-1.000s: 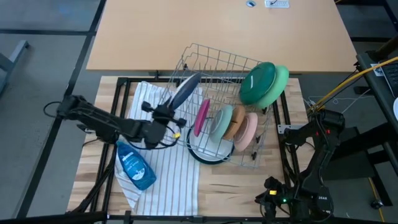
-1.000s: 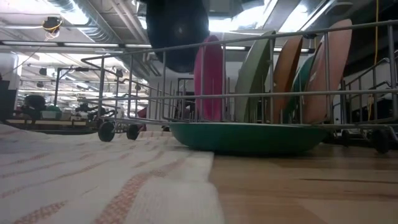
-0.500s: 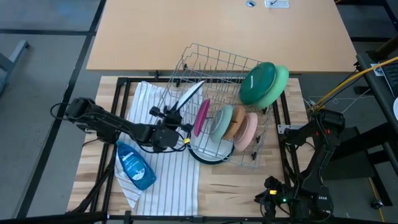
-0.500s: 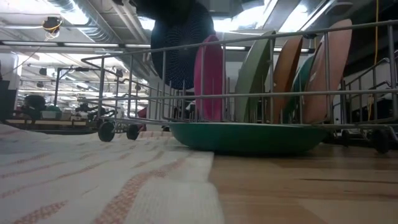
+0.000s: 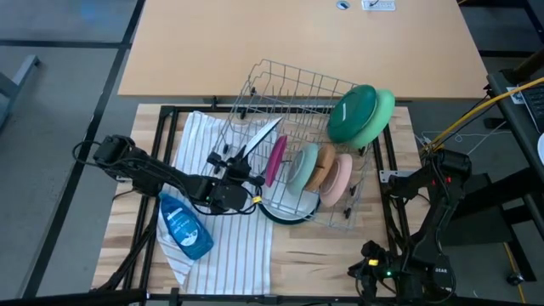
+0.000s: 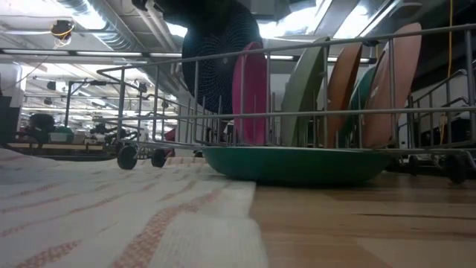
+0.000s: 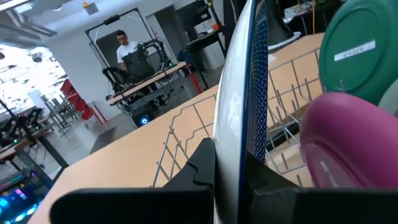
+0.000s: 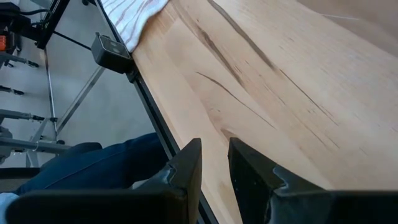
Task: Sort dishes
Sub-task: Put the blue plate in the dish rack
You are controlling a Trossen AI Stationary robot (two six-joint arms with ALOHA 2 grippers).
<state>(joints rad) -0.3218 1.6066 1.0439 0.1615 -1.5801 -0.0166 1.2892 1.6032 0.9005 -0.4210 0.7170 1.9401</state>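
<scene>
My left gripper (image 5: 241, 160) reaches in from the table's left and is shut on a plate (image 5: 258, 138) with a white face and a dark blue patterned back (image 6: 219, 52). The plate stands on edge in the left part of the grey wire rack (image 5: 297, 93), next to an upright magenta plate (image 5: 275, 159). Sage (image 5: 302, 166), tan (image 5: 321, 167) and peach (image 5: 339, 178) plates stand in the rack's slots. Dark green (image 5: 352, 112) and light green (image 5: 381, 117) bowls lean at its far right. My right gripper (image 8: 214, 168) waits at the table's right, open by a narrow gap, with nothing in it. My left gripper pinches the plate's rim (image 7: 231, 163) between its two fingers, one on the white face and one on the dark back. The fingers come level from the table's left. The plate stands upright on edge, its lower rim (image 6: 214, 103) above the rack's floor.
A teal dish (image 6: 297, 164) sits on the table under the rack's near end. A blue soap bottle (image 5: 184, 225) lies on the striped towel (image 5: 225, 242) at the near left. Bare wood shows at the near right (image 5: 323, 263). A person stands in the room beyond (image 7: 127, 46).
My left gripper has gone down and toward the rack and has rolled. The plate, tilted with its dark back showing a second ago, now stands on edge and lower, inside the rack beside the magenta plate.
</scene>
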